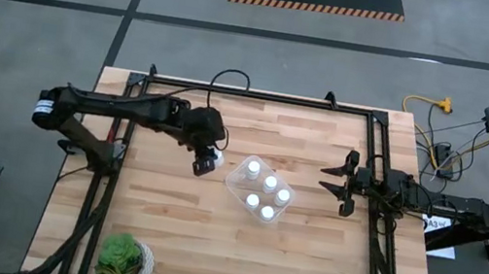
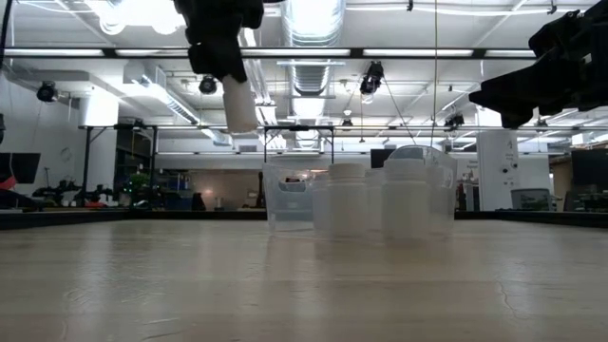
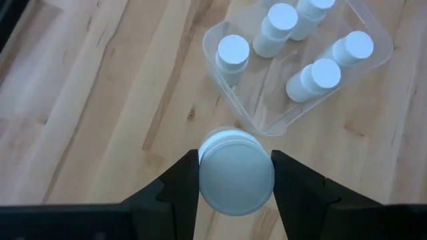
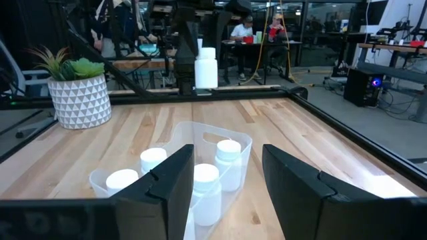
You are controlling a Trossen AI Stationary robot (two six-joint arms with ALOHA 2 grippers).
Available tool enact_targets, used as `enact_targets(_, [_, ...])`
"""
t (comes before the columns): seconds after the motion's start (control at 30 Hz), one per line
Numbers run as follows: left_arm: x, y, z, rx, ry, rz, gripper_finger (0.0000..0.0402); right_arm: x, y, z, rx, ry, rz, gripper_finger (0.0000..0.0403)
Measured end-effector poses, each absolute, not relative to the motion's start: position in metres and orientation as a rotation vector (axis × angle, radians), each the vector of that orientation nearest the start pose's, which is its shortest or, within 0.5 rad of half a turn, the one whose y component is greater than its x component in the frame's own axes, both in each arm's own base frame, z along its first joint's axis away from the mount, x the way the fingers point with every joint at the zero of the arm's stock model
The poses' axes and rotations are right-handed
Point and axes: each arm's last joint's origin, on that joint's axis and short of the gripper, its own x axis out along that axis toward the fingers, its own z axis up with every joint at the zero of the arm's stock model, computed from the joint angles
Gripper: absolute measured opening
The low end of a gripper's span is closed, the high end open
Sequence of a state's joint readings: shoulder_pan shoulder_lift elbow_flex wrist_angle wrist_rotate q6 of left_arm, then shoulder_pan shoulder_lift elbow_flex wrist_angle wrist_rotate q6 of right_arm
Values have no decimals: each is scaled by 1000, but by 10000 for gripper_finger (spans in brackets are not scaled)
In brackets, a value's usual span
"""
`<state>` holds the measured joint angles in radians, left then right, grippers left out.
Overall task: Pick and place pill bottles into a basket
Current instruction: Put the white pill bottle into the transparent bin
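My left gripper [image 1: 206,161] hangs above the table just left of the basket, shut on a white pill bottle [image 3: 235,175]; the low view shows that bottle [image 2: 239,103] well above the tabletop. The basket [image 1: 231,180] is a clear tub resting on the wood near the table's middle, with several white-capped pill bottles [image 1: 270,181] standing upright inside. My right gripper [image 1: 336,181] waits at the table's right edge, level and open, pointing toward the basket [image 4: 200,130] with nothing between its fingers. My left gripper pinches the pill bottle between its two fingers [image 3: 181,183], one on each side of the bottle's upper, cap end [image 3: 203,175]. The fingers come from above, slanting down. The bottle's body [image 2: 241,112] hangs below them, slightly tilted, clear of the table and the basket.
A green potted plant [image 1: 124,261] in a white patterned pot stands at the table's near left corner. Black frame rails [image 1: 376,148] run along the table's edges. The wood between the basket and the near edge is bare. People sit at desks beyond the table [image 4: 240,30].
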<state>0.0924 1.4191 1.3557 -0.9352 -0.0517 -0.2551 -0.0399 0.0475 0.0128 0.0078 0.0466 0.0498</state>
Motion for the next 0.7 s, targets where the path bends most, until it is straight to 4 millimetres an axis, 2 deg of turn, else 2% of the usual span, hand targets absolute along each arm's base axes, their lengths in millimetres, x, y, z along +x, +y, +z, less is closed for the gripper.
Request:
enact_targets(0.37, [321, 13, 329, -124, 1033, 167, 143, 100, -5, 165, 51, 25, -87, 166])
enact_targets(0.7, [355, -4, 318, -46, 1060, 92, 143, 100, -5, 165, 51, 25, -87, 166])
